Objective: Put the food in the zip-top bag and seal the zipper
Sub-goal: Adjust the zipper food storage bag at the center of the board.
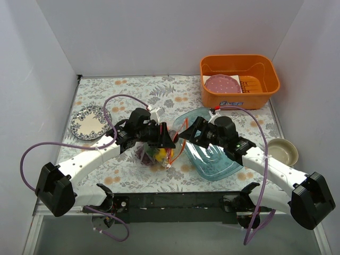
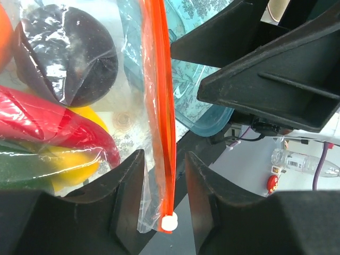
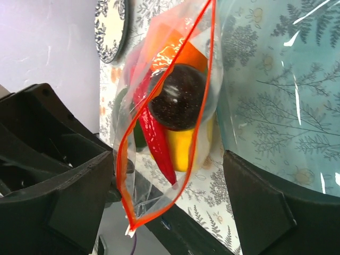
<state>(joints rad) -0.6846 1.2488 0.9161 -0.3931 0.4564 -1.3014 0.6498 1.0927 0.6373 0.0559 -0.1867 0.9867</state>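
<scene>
The zip-top bag (image 1: 154,155) lies mid-table and holds the food: a dark plum (image 3: 178,103), a red chilli (image 3: 156,143), a yellow pepper (image 3: 187,150), an orange (image 3: 169,49) and something green. Its zipper (image 2: 163,95) is a red-orange strip ending in a white slider (image 2: 169,222). In the right wrist view the zipper (image 3: 204,79) loops round a mouth that gapes open. My left gripper (image 2: 164,159) is open a little and straddles the strip near the slider, without pressing it. My right gripper (image 3: 169,159) is wide open with the bag's mouth between its fingers.
A clear blue tray (image 1: 215,154) lies just right of the bag, under my right arm. An orange basin (image 1: 239,79) with a pink dotted disc (image 1: 223,83) stands at the back right. A patterned plate (image 1: 89,122) is at the left and a small bowl (image 1: 282,151) at the right.
</scene>
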